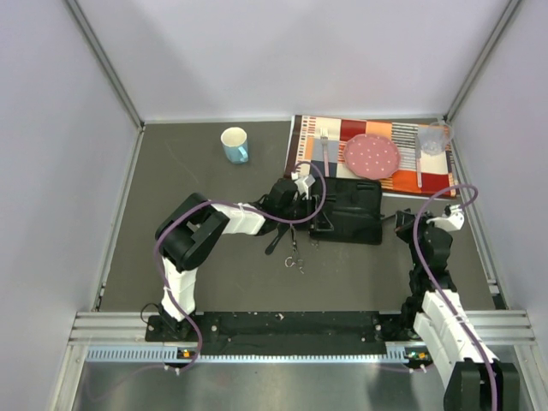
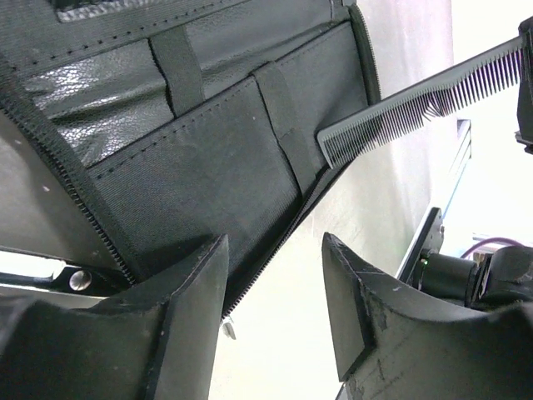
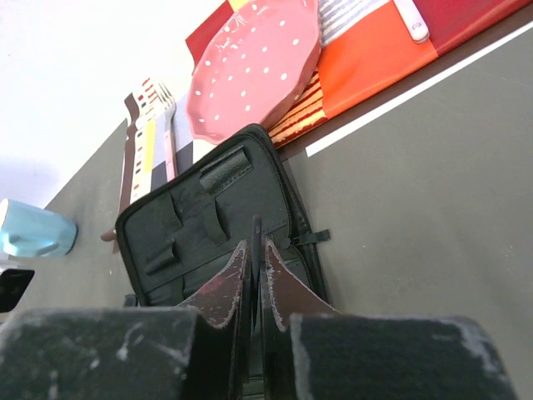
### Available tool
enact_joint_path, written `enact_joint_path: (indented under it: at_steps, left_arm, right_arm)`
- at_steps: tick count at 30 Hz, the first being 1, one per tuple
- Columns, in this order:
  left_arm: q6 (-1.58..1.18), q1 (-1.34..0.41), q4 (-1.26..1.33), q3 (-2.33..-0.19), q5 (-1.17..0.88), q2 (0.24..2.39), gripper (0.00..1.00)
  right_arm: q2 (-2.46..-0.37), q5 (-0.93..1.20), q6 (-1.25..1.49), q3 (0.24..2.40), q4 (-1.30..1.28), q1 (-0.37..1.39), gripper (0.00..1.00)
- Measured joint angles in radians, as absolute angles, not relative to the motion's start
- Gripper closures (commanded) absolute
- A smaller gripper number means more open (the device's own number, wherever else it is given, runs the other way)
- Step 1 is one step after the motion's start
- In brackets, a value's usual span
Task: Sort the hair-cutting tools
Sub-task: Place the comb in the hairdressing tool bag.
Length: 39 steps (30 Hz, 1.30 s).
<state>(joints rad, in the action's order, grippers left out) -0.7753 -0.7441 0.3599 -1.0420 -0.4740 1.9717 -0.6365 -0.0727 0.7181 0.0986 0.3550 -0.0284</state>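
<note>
The black zip case (image 1: 353, 210) lies open in the middle of the table. My right gripper (image 3: 256, 243) is shut on the flat black comb (image 3: 256, 227), seen edge-on and pointing at the case (image 3: 191, 225). From above, the comb (image 1: 392, 219) reaches toward the case's right edge. In the left wrist view the comb (image 2: 416, 104) has its tip at the case's pocket edge (image 2: 200, 158). My left gripper (image 2: 275, 242) is open and empty at the case's near zip edge (image 1: 315, 218). Small silver scissors (image 1: 294, 261) and a slim black handled comb (image 1: 276, 241) lie on the table in front of the case.
A striped placemat (image 1: 402, 171) at the back right holds a pink dotted plate (image 1: 372, 154), a fork (image 1: 325, 150), a white-handled utensil (image 1: 418, 163) and a clear glass (image 1: 432, 139). A blue mug (image 1: 235, 145) stands at the back left. Walls close in three sides.
</note>
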Motion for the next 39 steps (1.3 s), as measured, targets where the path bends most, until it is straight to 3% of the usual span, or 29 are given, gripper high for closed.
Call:
enact_joint_path:
  at_steps: [9, 15, 25, 31, 39]
  left_arm:
    - [-0.704, -0.749, 0.324, -1.045, -0.529, 1.929, 0.12]
    - [-0.653, -0.749, 0.314, -1.045, -0.584, 1.810, 0.02]
    - [-0.812, -0.749, 0.649, -0.989, -0.681, 1.575, 0.01]
    - [-1.007, -0.771, 0.935, -0.959, -0.686, 1.563, 0.01]
    - [-1.073, -0.854, 1.000, -0.935, -0.595, 1.560, 0.01]
  right_arm:
    - [-0.601, 0.017, 0.722, 0.171, 0.263, -0.030, 1.00]
    - [-0.554, 0.134, 0.741, 0.412, 0.107, -0.030, 1.00]
    - [-0.462, 0.311, 0.815, 0.611, -0.036, -0.030, 1.00]
    - [-0.421, 0.363, 0.899, 0.643, -0.038, -0.030, 1.00]
    - [-0.402, 0.380, 0.987, 0.645, 0.026, -0.030, 1.00]
